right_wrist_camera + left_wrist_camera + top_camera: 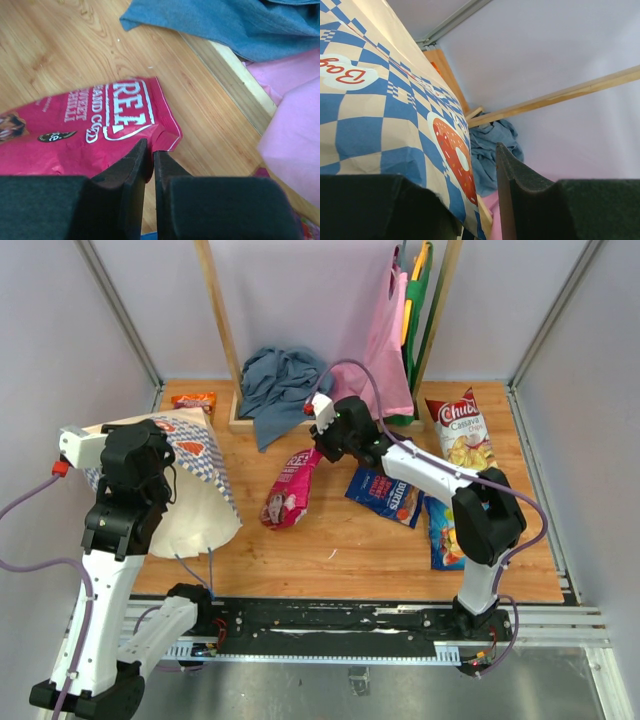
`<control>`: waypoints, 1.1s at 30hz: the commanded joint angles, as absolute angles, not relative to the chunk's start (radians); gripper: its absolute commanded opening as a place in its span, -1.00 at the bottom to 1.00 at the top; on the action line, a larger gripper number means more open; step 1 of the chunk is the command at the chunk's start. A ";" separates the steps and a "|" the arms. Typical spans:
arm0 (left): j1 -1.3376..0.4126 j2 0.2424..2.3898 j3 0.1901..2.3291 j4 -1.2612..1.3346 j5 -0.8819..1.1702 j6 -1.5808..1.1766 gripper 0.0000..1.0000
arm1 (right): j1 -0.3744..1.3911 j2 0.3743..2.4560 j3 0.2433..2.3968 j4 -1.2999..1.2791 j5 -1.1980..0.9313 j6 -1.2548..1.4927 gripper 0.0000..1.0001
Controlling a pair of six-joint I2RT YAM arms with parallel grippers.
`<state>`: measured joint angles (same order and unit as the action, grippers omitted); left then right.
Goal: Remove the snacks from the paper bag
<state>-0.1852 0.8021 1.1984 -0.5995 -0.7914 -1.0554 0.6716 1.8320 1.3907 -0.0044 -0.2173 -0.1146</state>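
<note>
The snacks are lying glossy on the wooden table (330,550): the red-and-white Chuds bag (457,427) at 2 o'clock and the dark blue bags (385,495) at 4. The right gripper (149,165) is pinching the magenta Real bag (75,135) by its corner, jaws nearly together. The checkered paper bag (195,490) is leaning at 9 o'clock against the left gripper (455,170); whether that gripper is clamping it, I cannot tell.

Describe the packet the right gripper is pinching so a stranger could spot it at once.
Over the wooden table, in front of the grey-blue cloth heap, the packet hangs between the paper bag and the dark blue packets. It alone is magenta with white lettering, its corner pinched in the right gripper.
</note>
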 commanded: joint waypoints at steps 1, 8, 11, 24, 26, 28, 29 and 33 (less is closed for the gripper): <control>-0.178 0.800 1.194 -0.562 -0.818 -1.042 -0.35 | 0.648 1.840 1.433 -0.087 -0.217 -0.244 -0.76; -0.178 0.803 1.193 -0.562 -0.809 -1.041 -0.35 | 0.620 1.893 1.570 -0.163 -0.237 -0.228 0.49; -0.178 0.799 1.191 -0.562 -0.815 -1.036 -0.35 | 0.633 1.827 1.530 -0.116 -0.291 -0.192 0.91; -0.178 0.776 1.146 -0.538 -0.803 -1.015 -0.35 | 0.923 1.421 1.065 0.116 -0.226 -0.020 0.97; -0.178 0.774 1.144 -0.541 -0.801 -1.011 -0.35 | 1.003 1.419 1.035 0.073 -0.150 -0.008 0.98; -0.178 0.772 1.149 -0.540 -0.803 -1.002 -0.35 | 1.046 1.434 1.005 0.058 -0.157 0.051 0.88; -0.177 0.773 1.152 -0.540 -0.803 -1.000 -0.35 | 1.064 1.449 0.984 0.071 -0.172 0.088 0.76; -0.178 0.771 1.165 -0.541 -0.792 -0.999 -0.35 | 1.123 1.525 0.892 0.187 -0.244 0.195 0.39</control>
<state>-0.1852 0.7849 1.1484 -0.5770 -0.7815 -1.0168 1.0889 1.4570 0.9581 0.1143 -0.2287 0.0700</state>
